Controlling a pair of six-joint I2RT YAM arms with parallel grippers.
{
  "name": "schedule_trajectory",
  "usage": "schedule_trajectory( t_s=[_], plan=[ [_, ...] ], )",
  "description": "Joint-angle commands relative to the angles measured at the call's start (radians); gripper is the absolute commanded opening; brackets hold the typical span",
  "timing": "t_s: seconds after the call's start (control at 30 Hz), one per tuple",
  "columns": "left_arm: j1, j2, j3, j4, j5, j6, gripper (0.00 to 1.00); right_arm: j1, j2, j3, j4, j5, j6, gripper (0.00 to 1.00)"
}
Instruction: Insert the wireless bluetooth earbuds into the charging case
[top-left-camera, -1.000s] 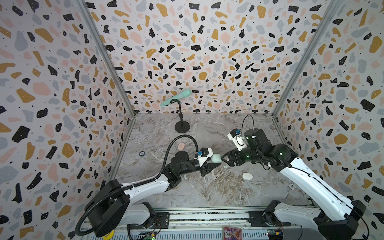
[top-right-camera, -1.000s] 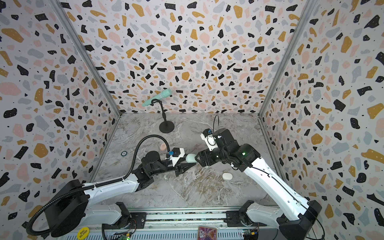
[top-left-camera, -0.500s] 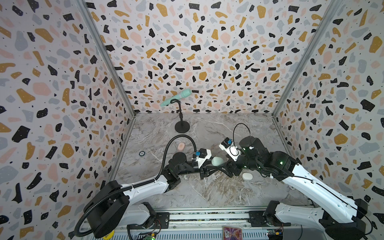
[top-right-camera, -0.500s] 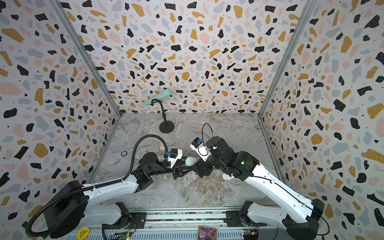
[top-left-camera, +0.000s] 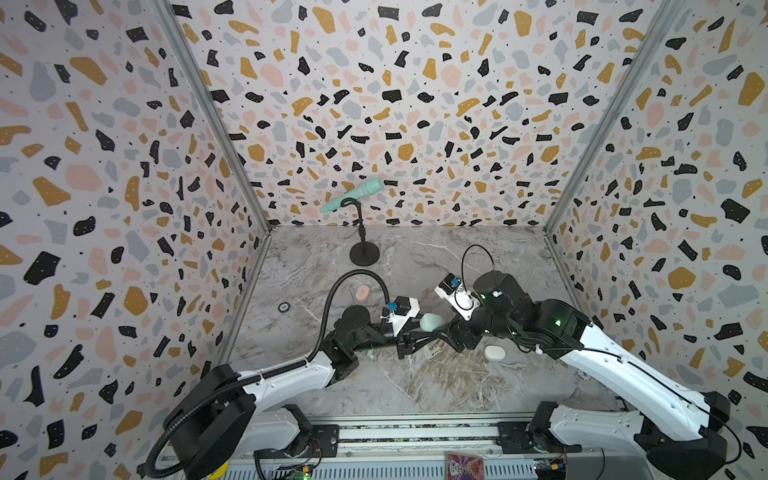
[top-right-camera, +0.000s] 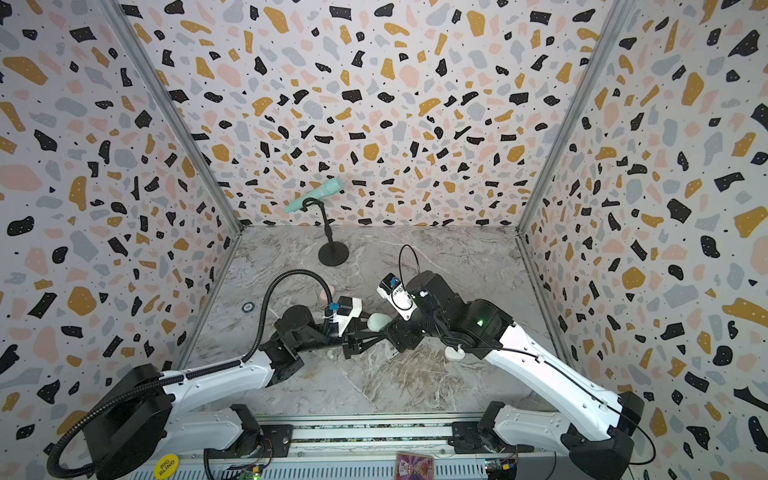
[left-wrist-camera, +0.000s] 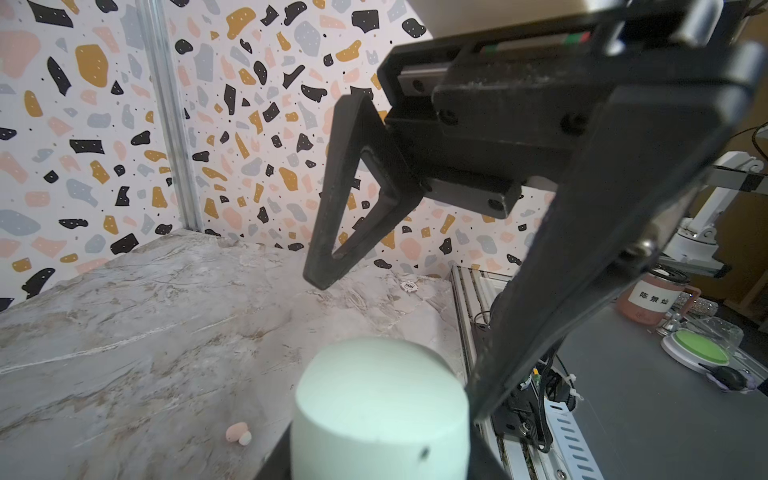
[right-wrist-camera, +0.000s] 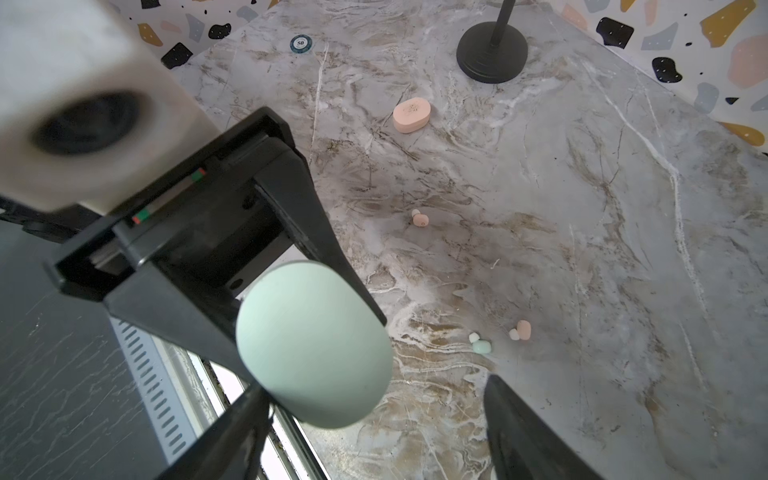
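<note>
My left gripper (left-wrist-camera: 379, 459) is shut on the pale mint charging case (top-left-camera: 431, 322), holding it above the table's middle; the case fills the bottom middle of the left wrist view (left-wrist-camera: 380, 407). My right gripper (right-wrist-camera: 374, 436) is open, and its fingers (left-wrist-camera: 353, 187) reach in on either side of the case's free end (right-wrist-camera: 313, 345). I cannot tell whether they touch it. On the marble lie loose earbuds: a pink one (right-wrist-camera: 420, 218), another pink one (right-wrist-camera: 521, 330) and a mint one (right-wrist-camera: 481, 345) beside it. One pink bud (left-wrist-camera: 239, 433) shows in the left wrist view.
A shut pink case (top-left-camera: 362, 293) lies behind the left arm. A white case (top-left-camera: 494, 353) lies under the right arm. A mint microphone on a black stand (top-left-camera: 365, 253) is at the back. Poker chips lie by the left wall (top-left-camera: 284, 307) and by the right wall (left-wrist-camera: 409, 286).
The right gripper has turned and shifted only a little, keeping its open fingers near the mint case's free end. The left gripper has kept hold of the case, almost still.
</note>
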Motion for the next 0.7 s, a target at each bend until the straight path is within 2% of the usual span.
schedule_trajectory(
  t_s=[0.0,0.67],
  plan=[
    [-0.01,-0.039,-0.01,0.069,0.067,0.005,0.33,-0.013,0.016,0.047,-0.003,0.112,0.001,0.8],
    [-0.01,-0.059,-0.042,0.109,0.049,-0.045,0.31,-0.032,0.063,0.13,0.0,0.108,-0.002,0.82]
  ],
)
